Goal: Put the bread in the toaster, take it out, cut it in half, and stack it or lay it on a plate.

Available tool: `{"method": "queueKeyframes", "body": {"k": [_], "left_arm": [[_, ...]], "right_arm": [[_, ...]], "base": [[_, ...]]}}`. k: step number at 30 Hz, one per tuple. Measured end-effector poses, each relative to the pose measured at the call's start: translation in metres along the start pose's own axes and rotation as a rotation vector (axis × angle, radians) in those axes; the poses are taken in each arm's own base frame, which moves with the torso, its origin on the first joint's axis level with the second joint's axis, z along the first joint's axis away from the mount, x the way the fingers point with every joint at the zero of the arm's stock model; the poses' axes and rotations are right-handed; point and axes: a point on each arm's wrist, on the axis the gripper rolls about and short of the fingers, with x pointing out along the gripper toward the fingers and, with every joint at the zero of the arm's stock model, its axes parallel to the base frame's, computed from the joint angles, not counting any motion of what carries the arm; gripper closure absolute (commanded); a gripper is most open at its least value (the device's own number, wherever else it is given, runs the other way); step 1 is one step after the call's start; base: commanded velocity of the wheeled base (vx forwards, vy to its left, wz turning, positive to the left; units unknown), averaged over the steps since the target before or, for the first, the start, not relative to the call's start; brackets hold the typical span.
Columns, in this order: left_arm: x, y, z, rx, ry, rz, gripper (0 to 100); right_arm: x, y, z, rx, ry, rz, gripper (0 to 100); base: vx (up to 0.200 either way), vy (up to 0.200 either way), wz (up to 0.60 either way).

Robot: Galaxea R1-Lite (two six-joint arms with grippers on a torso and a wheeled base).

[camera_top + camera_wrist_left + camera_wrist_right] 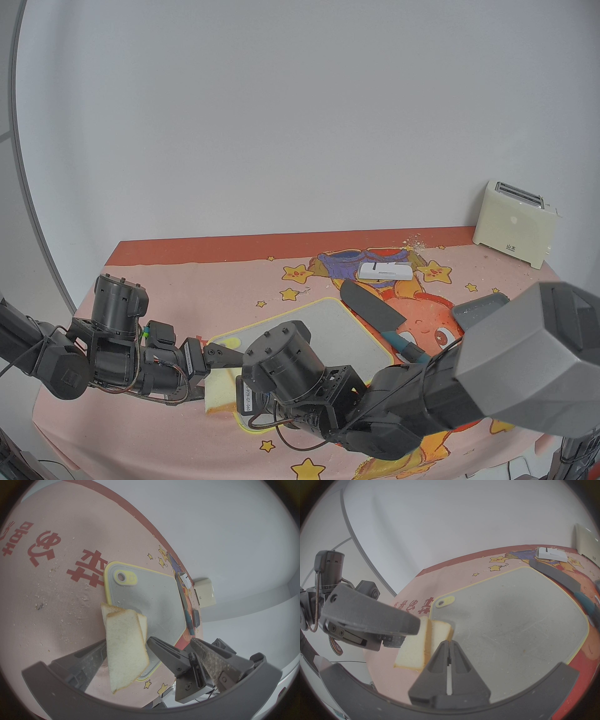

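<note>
Your left claw [215, 374] spreads wide around the bread halves [125, 645] at the edge of the cutting board [153, 598], the closed right claw [449, 643] seemingly steadying them for pickup.

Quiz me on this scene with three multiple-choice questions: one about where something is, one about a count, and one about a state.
1. Where does the toaster stand?
A) on a plate
B) at the table's far right corner
C) beside the left gripper

2. How many bread pieces lie at the cutting board's near left corner?
A) one
B) two
C) four

3. The right gripper's fingers are:
A) wide open
B) closed together, empty
C) clamped on the knife

Answers:
1 B: it sits far back on the right, by the wall.
2 B: both wrist views show two overlapping pieces.
3 B: only a thin slit shows between them.
</note>
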Motion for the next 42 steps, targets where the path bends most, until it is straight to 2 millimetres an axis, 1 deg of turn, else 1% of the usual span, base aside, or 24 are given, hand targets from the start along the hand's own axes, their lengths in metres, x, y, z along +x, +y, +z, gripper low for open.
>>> {"method": "queueKeyframes", "body": {"k": [7,12,18,23,24,28,32,33,36,38,42], "left_arm": [[0.0,0.0,0.0,0.0,0.002,0.0,0],[0.0,0.0,0.0,-0.001,0.002,0.0,0],[0.0,0.0,0.0,0.0,0.001,0.0,0],[0.0,0.0,0.001,-0.002,-0.004,0.003,0],[0.0,0.0,0.001,-0.002,-0.003,0.004,100],[0.0,0.002,0.0,-0.01,-0.003,0.016,100],[0.002,0.004,-0.001,-0.022,0.016,0.025,100],[0.002,0.003,0.0,-0.019,0.013,0.022,100],[0.003,0.003,0.001,-0.016,0.007,0.018,100],[0.003,0.003,0.001,-0.015,0.007,0.017,100],[0.003,0.002,0.001,-0.012,0.005,0.015,100]], "right_arm": [[0.0,0.009,0.005,0.006,-0.019,0.028,100],[0.0,0.011,0.007,0.008,-0.023,0.03,100],[-0.005,0.005,0.008,0.011,-0.022,0.011,100],[-0.017,-0.007,0.007,0.008,-0.005,-0.014,100],[-0.02,-0.01,0.006,0.006,0.0,-0.019,100],[-0.034,-0.023,0.006,0.001,0.017,-0.038,100],[-0.055,-0.04,0.008,-0.006,0.044,-0.036,100],[-0.058,-0.042,0.008,-0.009,0.051,-0.033,100],[-0.08,-0.055,0.01,-0.021,0.079,0.006,100],[-0.091,-0.061,0.013,-0.025,0.082,0.021,100],[-0.113,-0.077,0.024,-0.002,0.049,0.03,100]], "base": [[0.0,0.0,0.0],[0.0,0.0,0.0],[0.0,0.0,0.0],[0.0,0.0,0.0],[0.0,0.0,0.0],[0.0,0.0,0.0],[0.0,0.0,0.0],[0.0,0.0,0.0],[0.0,0.0,0.0],[0.0,0.0,0.0],[0.0,0.0,0.0]]}}
